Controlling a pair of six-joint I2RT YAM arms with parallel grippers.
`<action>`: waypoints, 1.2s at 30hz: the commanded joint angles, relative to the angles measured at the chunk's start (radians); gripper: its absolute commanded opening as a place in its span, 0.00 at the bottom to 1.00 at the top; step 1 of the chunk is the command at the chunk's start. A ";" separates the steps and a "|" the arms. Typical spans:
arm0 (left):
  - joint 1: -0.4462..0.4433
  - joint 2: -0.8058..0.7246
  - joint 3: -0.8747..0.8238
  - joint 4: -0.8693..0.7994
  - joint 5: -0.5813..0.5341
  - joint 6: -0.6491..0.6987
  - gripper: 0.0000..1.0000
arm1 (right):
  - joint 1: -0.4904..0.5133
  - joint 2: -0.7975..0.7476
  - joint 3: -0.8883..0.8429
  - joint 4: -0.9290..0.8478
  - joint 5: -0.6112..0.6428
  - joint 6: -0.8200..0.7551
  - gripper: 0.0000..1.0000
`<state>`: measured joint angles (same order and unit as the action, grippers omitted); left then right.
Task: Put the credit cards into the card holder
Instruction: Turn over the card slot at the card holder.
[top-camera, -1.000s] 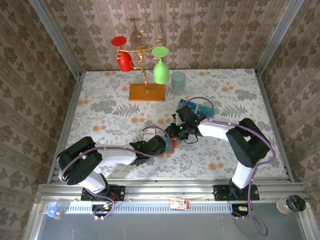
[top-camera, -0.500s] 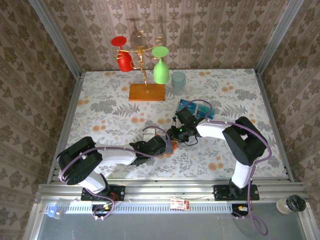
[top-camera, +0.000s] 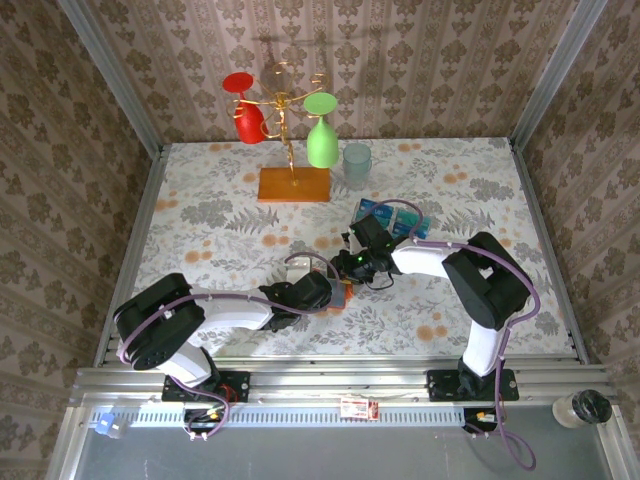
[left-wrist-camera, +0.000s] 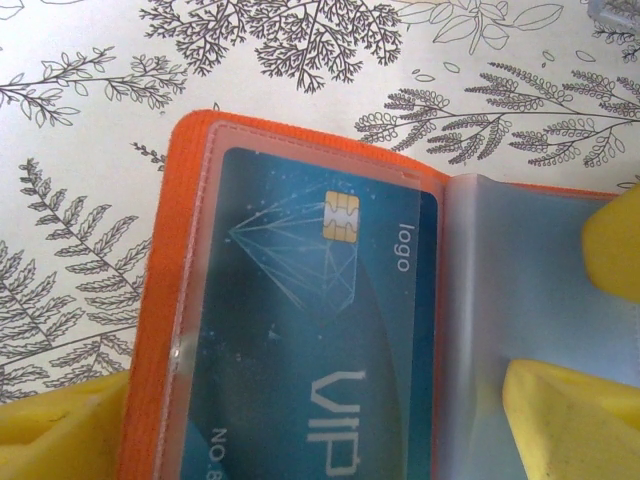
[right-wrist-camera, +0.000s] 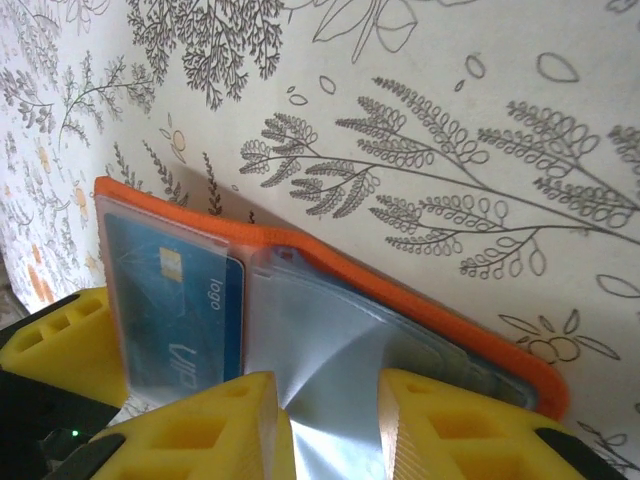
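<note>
The table (top-camera: 220, 220) is the largest item; the left arm (top-camera: 220, 310) and the right arm (top-camera: 440, 262) reach in from its 6 o'clock edge and meet just short of its centre. A pale cup (top-camera: 357, 165) stands toward 12 o'clock, near the far edge; its contents cannot be made out. The card holder (left-wrist-camera: 148, 300) lies open and flat where the arms meet, inner side up, between the two grippers. Task status: partly complete. One blue card (left-wrist-camera: 300, 300), with a gold chip and pale "VIP" lettering, is seated in the clear pocket on the holder's 9 o'clock half in the left wrist view. The clear sleeve (left-wrist-camera: 520, 270) on the 3 o'clock half looks frosted and, as far as can be judged, vacant. The other credit cards (top-camera: 412, 223) lie loose on the table at about 1 o'clock from the holder, near it but apart; their count cannot be read. They are yet to be loaded. The left gripper (left-wrist-camera: 310, 400) has its jaws spread wide, one finger (left-wrist-camera: 60, 430) just outside the orange 9 o'clock edge and the other over the clear sleeve. It clamps nothing; whether it presses the holder down cannot be told. The right gripper (right-wrist-camera: 325, 390) has its jaws drawn fairly close, with a leaf of the clear sleeve rising into the gap. Whether that leaf is pinched cannot be told. Judgement: the step in hand is opening a pocket for the next card.
</note>
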<state>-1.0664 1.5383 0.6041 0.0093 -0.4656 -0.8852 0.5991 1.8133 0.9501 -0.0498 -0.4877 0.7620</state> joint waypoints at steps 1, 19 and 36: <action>-0.002 0.006 -0.020 0.003 0.015 0.012 0.89 | 0.000 0.014 0.012 0.009 -0.040 0.017 0.32; 0.009 -0.078 -0.024 -0.021 0.004 0.032 0.91 | 0.004 0.009 0.009 -0.079 0.049 -0.022 0.18; 0.022 -0.127 -0.090 -0.032 0.000 0.028 0.94 | 0.031 0.075 0.067 -0.088 0.050 -0.012 0.15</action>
<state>-1.0523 1.4242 0.5327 -0.0135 -0.4572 -0.8635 0.6209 1.8626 1.0008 -0.0975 -0.4557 0.7555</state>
